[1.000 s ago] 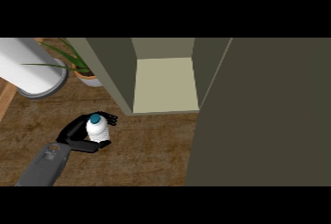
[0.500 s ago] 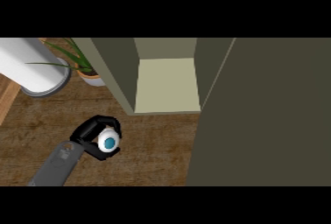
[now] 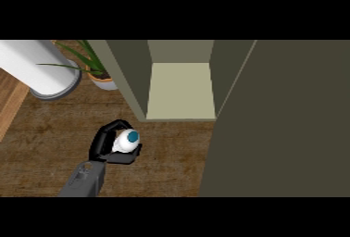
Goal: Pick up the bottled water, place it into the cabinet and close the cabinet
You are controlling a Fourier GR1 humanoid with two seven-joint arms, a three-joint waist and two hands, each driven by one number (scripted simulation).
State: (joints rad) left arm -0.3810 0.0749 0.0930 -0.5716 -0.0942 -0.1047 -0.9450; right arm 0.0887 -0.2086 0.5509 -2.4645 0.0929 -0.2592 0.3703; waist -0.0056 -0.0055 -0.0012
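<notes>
The bottled water [image 3: 126, 140] is white with a blue cap, and I see it from above with the cap facing me. My left hand [image 3: 108, 143] is shut on it, fingers curled round its far and left sides and thumb under its near side. Hand and bottle are over the wooden counter, a little in front and to the left of the open cabinet [image 3: 180, 90], whose pale shelf floor shows. The cabinet door [image 3: 287, 120] stands open at the right as a broad dark panel. My right hand is not in view.
A potted plant [image 3: 101, 79] stands at the back left beside the cabinet's left wall [image 3: 130, 78]. A large white cylinder [image 3: 40, 69] lies further left. The brown wooden counter [image 3: 48, 134] stretches around the hand.
The hand has carried the bottle to the right, and in the last half second a little nearer the cabinet opening. The bottle now shows its cap to me rather than its side.
</notes>
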